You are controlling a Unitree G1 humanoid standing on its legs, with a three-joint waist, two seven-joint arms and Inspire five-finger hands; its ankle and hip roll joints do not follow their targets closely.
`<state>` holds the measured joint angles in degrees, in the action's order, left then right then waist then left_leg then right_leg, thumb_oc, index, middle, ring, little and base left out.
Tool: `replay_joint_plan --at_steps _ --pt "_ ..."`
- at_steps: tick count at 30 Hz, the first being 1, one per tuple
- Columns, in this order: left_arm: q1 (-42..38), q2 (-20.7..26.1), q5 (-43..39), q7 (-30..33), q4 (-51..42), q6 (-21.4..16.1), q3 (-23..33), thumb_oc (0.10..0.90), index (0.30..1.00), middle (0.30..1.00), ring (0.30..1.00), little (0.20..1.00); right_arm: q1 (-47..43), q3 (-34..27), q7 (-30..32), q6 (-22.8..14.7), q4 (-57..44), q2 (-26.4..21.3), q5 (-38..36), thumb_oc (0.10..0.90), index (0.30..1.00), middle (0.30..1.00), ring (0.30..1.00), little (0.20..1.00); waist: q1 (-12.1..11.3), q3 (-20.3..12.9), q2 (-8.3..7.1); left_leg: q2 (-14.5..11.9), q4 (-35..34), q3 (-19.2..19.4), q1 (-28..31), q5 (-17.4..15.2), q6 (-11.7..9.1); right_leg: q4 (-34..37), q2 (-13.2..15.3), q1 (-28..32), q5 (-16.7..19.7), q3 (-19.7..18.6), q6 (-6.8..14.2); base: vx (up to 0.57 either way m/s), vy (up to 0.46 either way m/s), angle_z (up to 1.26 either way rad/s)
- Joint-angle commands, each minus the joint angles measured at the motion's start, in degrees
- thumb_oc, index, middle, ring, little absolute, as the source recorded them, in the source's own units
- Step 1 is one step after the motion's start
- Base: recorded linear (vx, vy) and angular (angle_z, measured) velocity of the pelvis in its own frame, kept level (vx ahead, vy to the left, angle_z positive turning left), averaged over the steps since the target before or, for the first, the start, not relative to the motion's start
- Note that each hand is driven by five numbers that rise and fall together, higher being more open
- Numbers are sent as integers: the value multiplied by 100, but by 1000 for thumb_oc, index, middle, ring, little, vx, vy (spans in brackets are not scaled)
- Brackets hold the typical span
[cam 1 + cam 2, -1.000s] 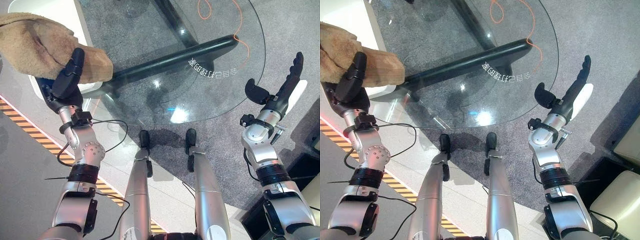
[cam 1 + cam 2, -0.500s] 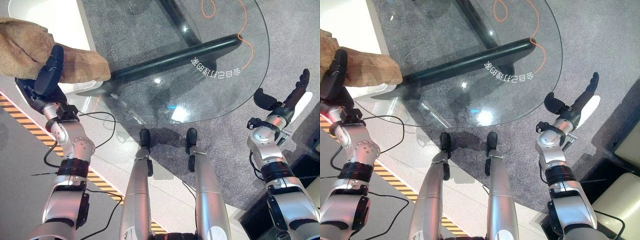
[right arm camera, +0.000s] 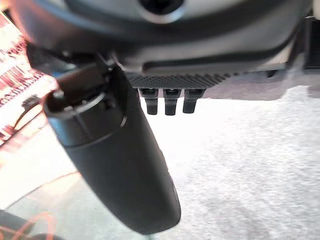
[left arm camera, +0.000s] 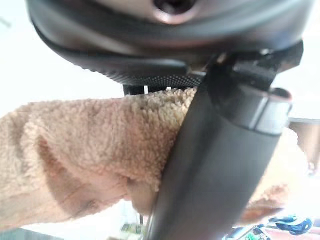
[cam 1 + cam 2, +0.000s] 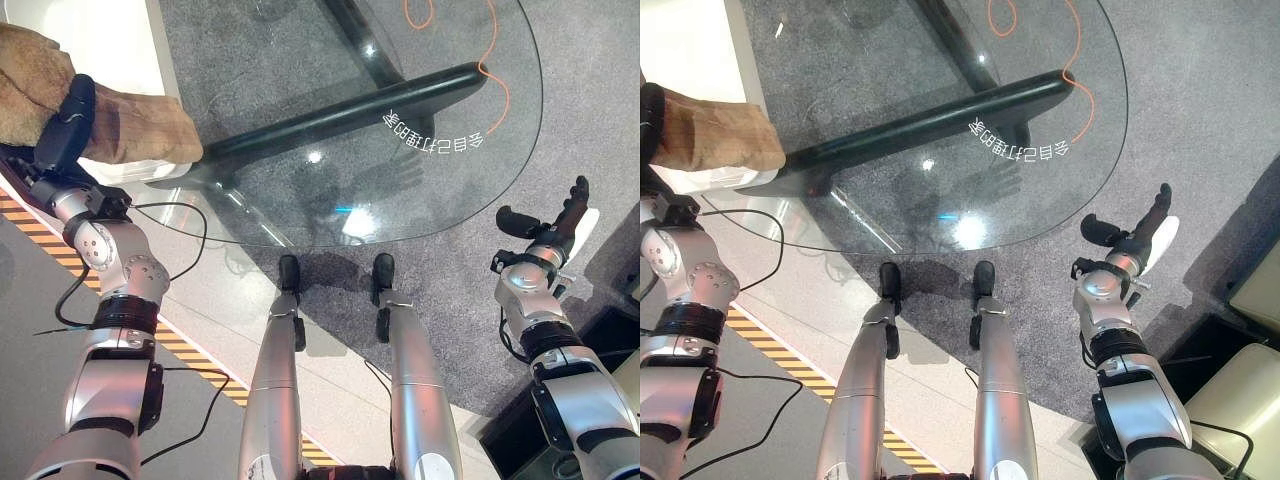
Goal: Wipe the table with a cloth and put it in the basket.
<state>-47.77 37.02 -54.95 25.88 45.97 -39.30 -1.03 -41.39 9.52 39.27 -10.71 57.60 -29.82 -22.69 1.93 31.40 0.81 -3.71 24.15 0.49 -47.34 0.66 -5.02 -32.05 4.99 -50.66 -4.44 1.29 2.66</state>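
Tan, fleecy cloth (image 5: pixel 110 120), thick and bunched in soft folds, at about ten o'clock from the glass table (image 5: pixel 470 190), past its rim and over a white surface (image 5: pixel 110 30). The left hand (image 5: pixel 62 125) grips it, thumb (image 4: pixel 220 165) clamped across the pile, apparently carrying it clear of the glass toward the basket, which cannot be made out here. The right hand (image 5: pixel 555 225), at four o'clock beyond the rim, hangs idle over grey carpet (image 5: pixel 600 90), fingers straight and holding nothing, out of the working arm's path.
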Motion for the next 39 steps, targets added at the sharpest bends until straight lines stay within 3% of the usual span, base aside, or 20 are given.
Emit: replay_joint_plan --at_steps 1,11,23,25,27,29,31,33,34,39 --pt "-562 940 842 539 79 -370 246 100 300 300 300 200 95 90 -14 -435 102 -450 -106 800 900 900 900 900 6 -160 130 348 247 294 255 -629 343 -101 -415 349 -538 621 -270 0 0 0" --pt "-826 1139 1139 1002 638 479 -81 100 300 300 300 200 3 156 -171 -510 444 -486 -153 800 900 900 900 900 20 -160 76 328 287 289 210 -618 339 -101 -444 321 -505 618 -264 0 0 0" --pt "-1001 1128 693 742 1058 1271 -153 100 300 300 300 200 -107 184 -177 -463 512 -492 -98 800 900 900 900 900 61 -160 48 321 258 299 242 -591 332 -41 -453 350 -459 618 -247 0 0 0" --pt "-987 1131 595 665 1137 1427 -122 199 385 385 385 299 -125 172 -188 -459 527 -506 -77 800 900 900 900 900 66 -160 48 319 249 300 246 -586 324 -25 -455 355 -453 613 -244 -3 3 2" --pt "-1013 1145 539 608 1259 1626 -123 229 411 411 411 329 -138 174 -192 -455 537 -514 -67 800 900 900 900 900 81 -160 42 317 235 302 253 -574 318 -7 -456 358 -437 614 -243 0 0 0" --pt "-1023 1169 444 491 1378 1815 -126 399 556 556 556 499 -159 177 -216 -434 545 -541 -69 800 900 900 900 900 92 -160 43 309 230 305 253 -565 314 2 -456 361 -432 604 -237 0 0 0" --pt "-1040 1193 401 395 1485 2020 -149 462 611 611 611 562 -168 186 -237 -440 568 -556 -67 800 900 900 900 900 101 -160 46 304 240 309 251 -567 315 -7 -456 357 -432 600 -236 0 0 0" --pt "-1067 1224 429 357 1544 2164 -177 657 778 778 778 757 -185 197 -235 -425 566 -567 -67 800 900 900 900 900 104 -160 51 302 252 308 241 -567 314 -8 -446 352 -426 601 -231 0 0 0" --pt "-1097 1231 375 314 1590 2271 -207 800 900 900 900 900 -213 209 -238 -402 566 -576 -71 800 900 900 900 900 108 -160 51 297 250 310 241 -564 313 -5 -443 353 -425 602 -231 0 0 0" --pt "-1267 1295 599 392 1774 2517 -344 800 900 900 900 900 -276 238 -297 -378 579 -614 -69 800 900 900 900 900 139 -160 55 290 252 313 201 -545 307 20 -448 325 -405 586 -231 0 0 0"
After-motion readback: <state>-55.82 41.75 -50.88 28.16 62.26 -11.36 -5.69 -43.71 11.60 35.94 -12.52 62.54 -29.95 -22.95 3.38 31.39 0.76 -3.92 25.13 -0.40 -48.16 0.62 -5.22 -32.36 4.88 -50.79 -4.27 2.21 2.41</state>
